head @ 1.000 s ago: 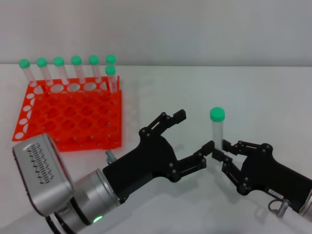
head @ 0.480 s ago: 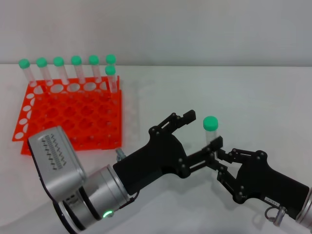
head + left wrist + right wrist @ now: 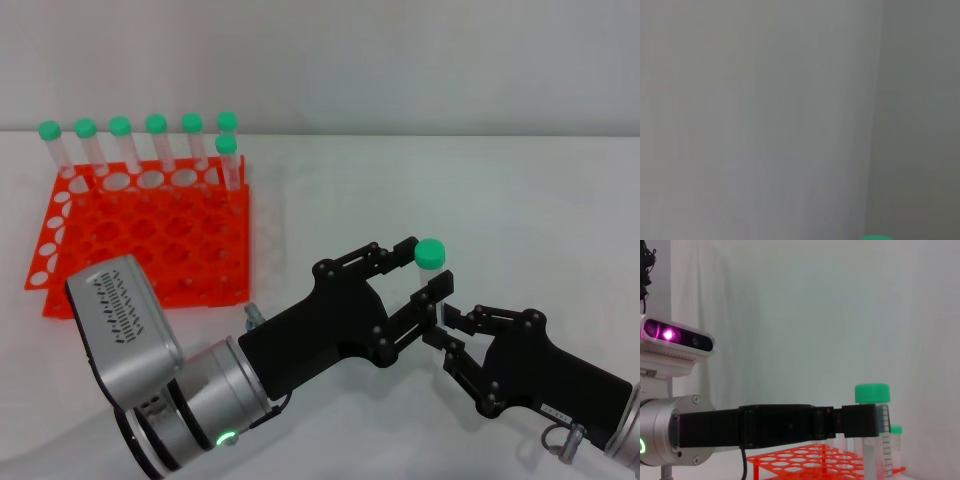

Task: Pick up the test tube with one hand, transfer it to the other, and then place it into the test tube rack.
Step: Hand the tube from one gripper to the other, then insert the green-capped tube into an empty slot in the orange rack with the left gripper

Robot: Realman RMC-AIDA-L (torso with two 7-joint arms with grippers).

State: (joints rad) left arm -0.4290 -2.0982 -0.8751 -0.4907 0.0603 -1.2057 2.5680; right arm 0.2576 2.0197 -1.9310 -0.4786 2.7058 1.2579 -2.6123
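Observation:
The test tube [image 3: 430, 254] stands upright with its green cap on top, a little above the white table. My right gripper [image 3: 446, 326] is shut on its lower part. My left gripper [image 3: 424, 266] is open, with one finger on each side of the tube just below the cap and a narrow gap left. In the right wrist view the tube [image 3: 873, 405] shows with a left finger [image 3: 859, 421] across it. The left wrist view shows only a sliver of the green cap [image 3: 875, 237]. The orange-red test tube rack [image 3: 140, 245] lies at the back left.
Several other green-capped tubes [image 3: 157, 140] stand along the rack's far edge and right corner. The rack [image 3: 840, 460] also shows low in the right wrist view. My left arm's thick silver wrist [image 3: 150, 390] crosses the near table in front of the rack.
My left gripper has moved in from the left and its fingers have narrowed around the tube under the cap. The right gripper has shifted the tube slightly left and down.

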